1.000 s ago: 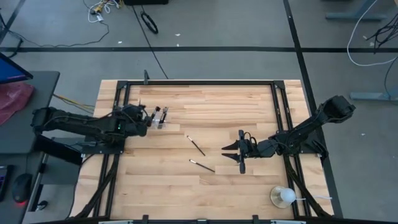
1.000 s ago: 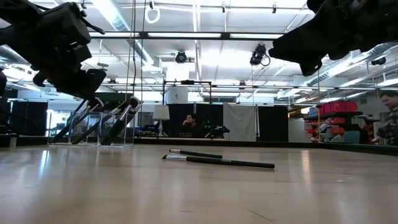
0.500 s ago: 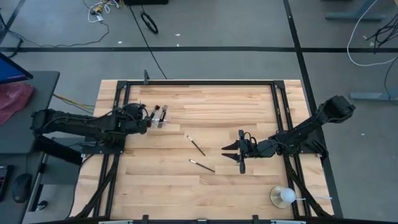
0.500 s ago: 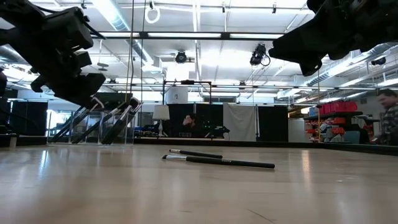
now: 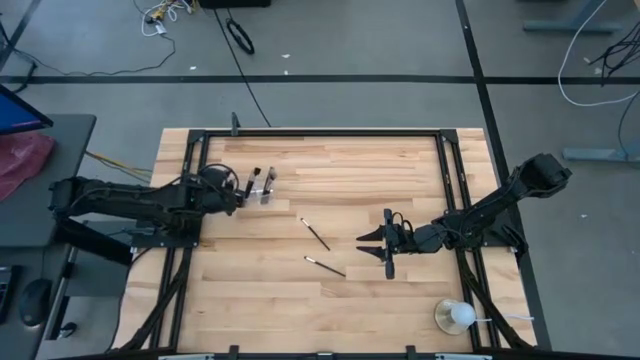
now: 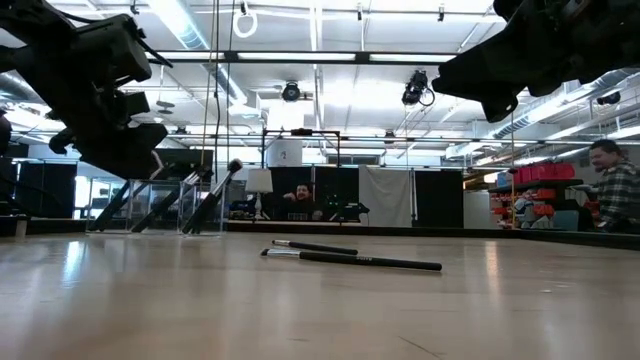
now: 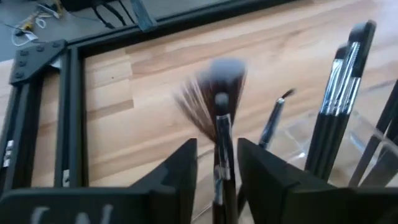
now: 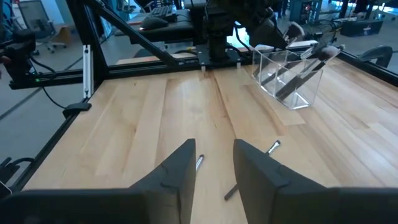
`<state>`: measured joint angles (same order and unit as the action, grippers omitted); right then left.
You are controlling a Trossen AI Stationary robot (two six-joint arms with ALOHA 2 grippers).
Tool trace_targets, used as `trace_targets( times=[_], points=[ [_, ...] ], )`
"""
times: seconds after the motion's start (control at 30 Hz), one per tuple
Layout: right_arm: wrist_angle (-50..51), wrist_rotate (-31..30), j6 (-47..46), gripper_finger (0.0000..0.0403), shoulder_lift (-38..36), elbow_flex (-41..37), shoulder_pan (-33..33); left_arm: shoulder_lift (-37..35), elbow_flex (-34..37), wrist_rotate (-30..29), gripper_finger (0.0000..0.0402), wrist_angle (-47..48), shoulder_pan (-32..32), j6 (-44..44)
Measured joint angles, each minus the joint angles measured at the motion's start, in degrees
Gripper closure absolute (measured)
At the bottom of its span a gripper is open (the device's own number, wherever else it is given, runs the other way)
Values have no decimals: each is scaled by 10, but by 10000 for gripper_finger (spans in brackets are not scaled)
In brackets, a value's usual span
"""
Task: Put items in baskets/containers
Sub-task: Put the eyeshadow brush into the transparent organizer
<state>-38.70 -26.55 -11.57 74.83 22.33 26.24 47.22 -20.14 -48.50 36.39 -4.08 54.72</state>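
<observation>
The clear brush holder (image 5: 262,188) (image 8: 289,78) stands on the table's far left part. Several dark brushes lean in it (image 6: 160,205). My left gripper (image 5: 238,190) (image 7: 217,149) is open just left of the holder. A fan-headed brush (image 7: 219,99) rises between its fingers, with a gap on each side. Two more brushes (image 5: 315,233) (image 5: 325,266) lie flat mid-table (image 6: 350,261). My right gripper (image 5: 362,245) (image 8: 214,152) hovers open just right of these two, touching nothing.
A white ball on a dish (image 5: 455,316) sits at the near right corner. A black metal frame (image 5: 320,132) runs around the tabletop. Bare wood lies between the holder and the loose brushes. People show in the room behind (image 6: 610,190).
My left gripper has come down slightly and turned a little. The holder has slid slightly to the right, carrying its brushes along. The right arm and the two loose brushes have kept still.
</observation>
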Motion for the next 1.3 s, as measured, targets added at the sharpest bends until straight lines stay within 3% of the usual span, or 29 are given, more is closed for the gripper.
trace_targets(
  times=[0.23, 0.6, 0.87, 1.1, 1.3],
  points=[
    [0, 0, 0, 294, 0, 0, 0, 0, -31, 20, 249, 0, 0, -47],
    [0, 0, 0, 294, 0, 0, 0, 0, -152, 16, 283, -18, 36, -148],
    [18, 0, 0, 294, 5, 0, -2, 64, -101, -6, 317, -335, 171, -291],
    [7, 1, -23, 265, 73, 20, -54, 244, -68, -79, 341, -619, 267, -329],
    [7, 56, -18, 210, 190, 95, -127, 393, -85, -177, 349, -733, 304, -301]
  ],
)
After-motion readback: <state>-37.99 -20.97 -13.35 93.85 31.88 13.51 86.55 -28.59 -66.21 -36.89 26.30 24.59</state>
